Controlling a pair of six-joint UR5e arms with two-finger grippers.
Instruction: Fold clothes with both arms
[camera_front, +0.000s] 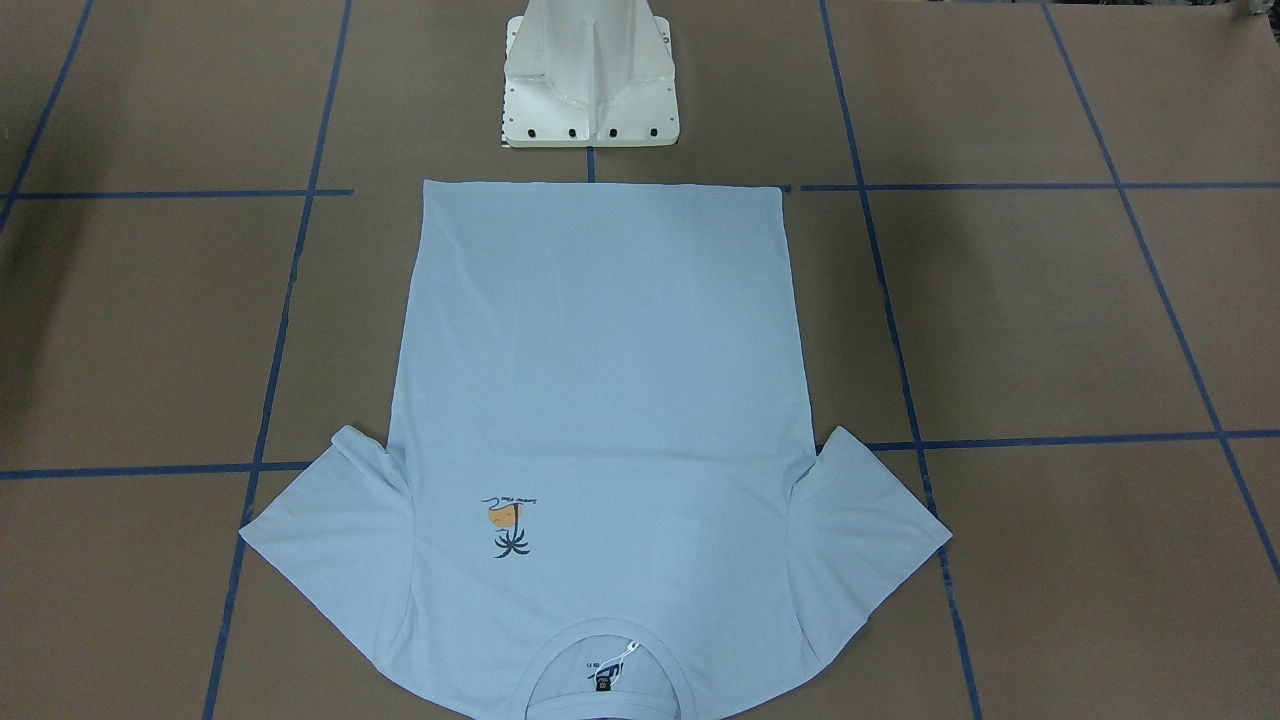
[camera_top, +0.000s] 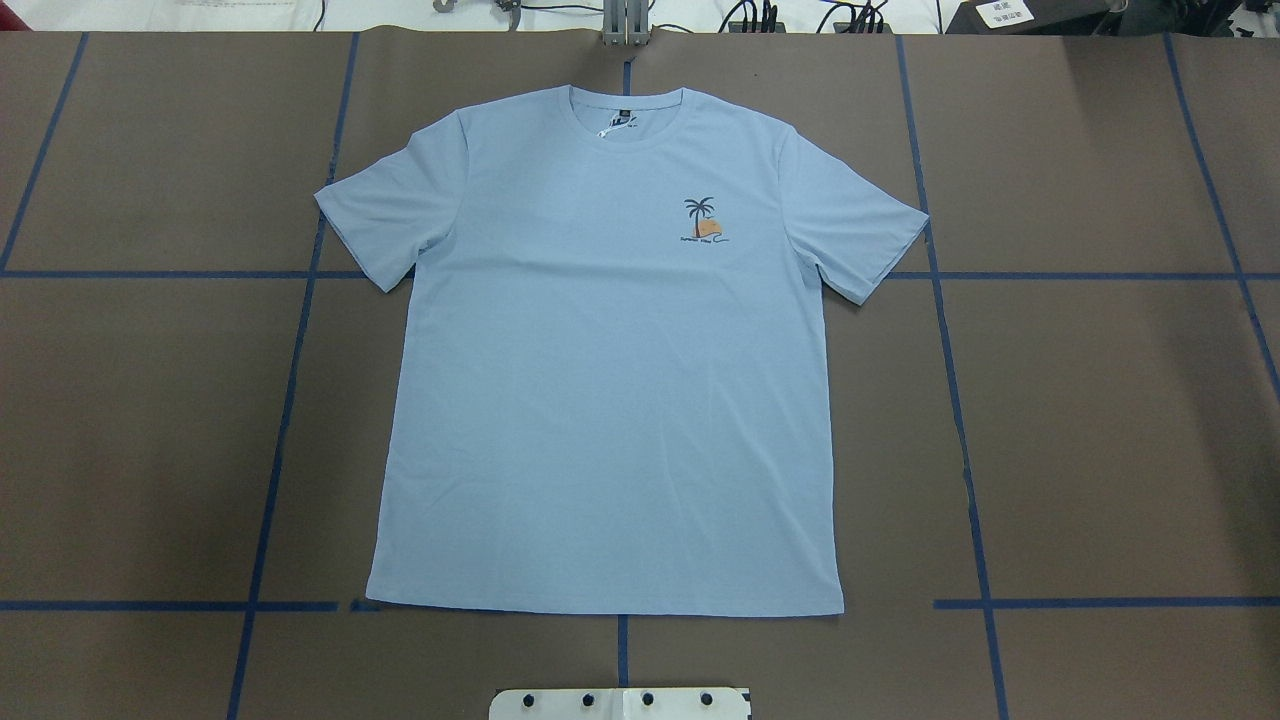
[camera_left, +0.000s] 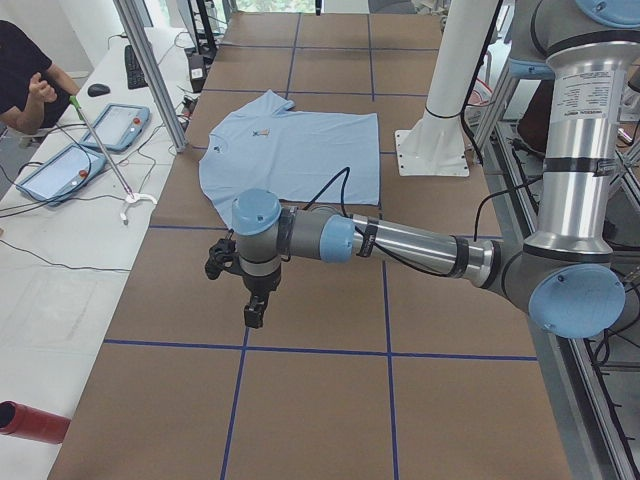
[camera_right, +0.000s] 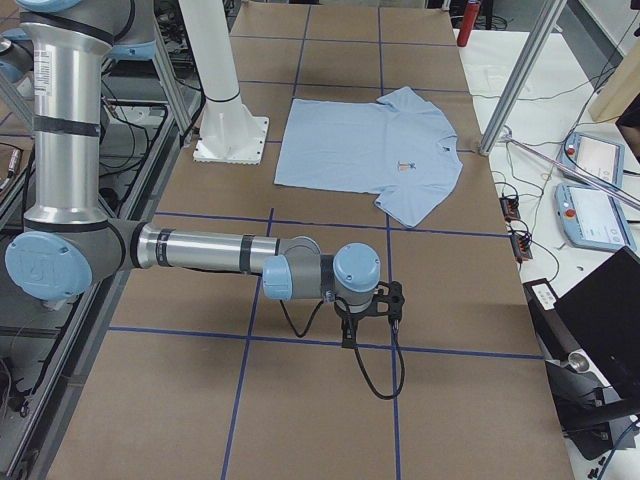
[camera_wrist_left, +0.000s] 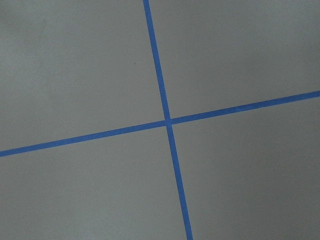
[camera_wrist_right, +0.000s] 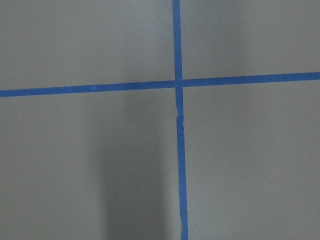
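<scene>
In the exterior left view the nearest thing is the silver-grey jointed left arm (camera_left: 410, 243) with light-blue joint caps. It reaches from the right edge across the middle of the frame. Its black two-finger left gripper (camera_left: 255, 318) points down above the brown paper-covered table (camera_left: 330, 400). It is too small and dark to tell whether the fingers stand apart or together.

The exterior right view shows much the same for the silver-grey right arm (camera_right: 200, 250), which comes in from the left edge. Its black right gripper (camera_right: 349, 338) hangs just over a blue tape line (camera_right: 300, 340) in the lower middle of the frame, and I cannot tell its state either. Both wrist views show only brown surface and crossing blue tape, so they add nothing on the fingers.

Further off, well apart from both grippers, lies the pale light-blue short-sleeved T-shirt (camera_top: 610, 380). It is spread flat, front up, in the centre of the overhead view. Its hem lies towards the bottom of the frame, near the white metal pedestal base (camera_top: 620, 703), of which only a strip shows at the bottom edge.

The small dark palm-tree and orange print (camera_top: 703, 222) sits right of centre on the chest, and its lettering is unreadable. The dark neck label (camera_top: 627, 111) is at the top of the shirt. In the front-facing view the collar (camera_front: 600, 630) is cut by the lower edge.

Farthest, at the upper left of the exterior left view, a person's dark sleeve (camera_left: 20, 60) is cut off by the frame.
</scene>
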